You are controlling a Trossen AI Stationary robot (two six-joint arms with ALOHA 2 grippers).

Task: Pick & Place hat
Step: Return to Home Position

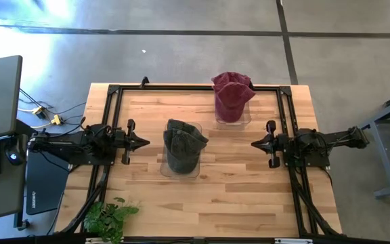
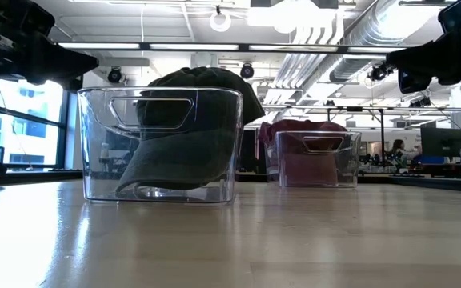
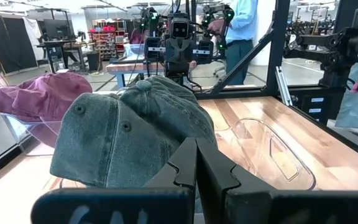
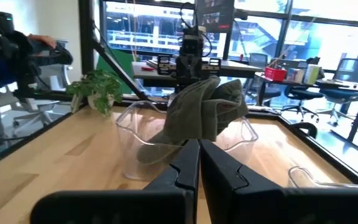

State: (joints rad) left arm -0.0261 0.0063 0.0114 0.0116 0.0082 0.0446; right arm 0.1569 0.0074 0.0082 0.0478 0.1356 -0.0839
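Softly crumpled, the dark cap point(image 1: 183, 145) fills a clear (glossy) bin point(image 1: 181, 174).

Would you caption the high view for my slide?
Dark cap in central bin, maroon cap in rear bin; left gripper, right gripper shut.

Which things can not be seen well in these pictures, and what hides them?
High view: the dark cap covers the floor of its clear bin.
High view: the bottom edge cuts off the plant.
Left wrist view: the dark cap hides part of the maroon cap; the top edge cuts off a person.
Low view: the top edge cuts off the left gripper and right gripper.
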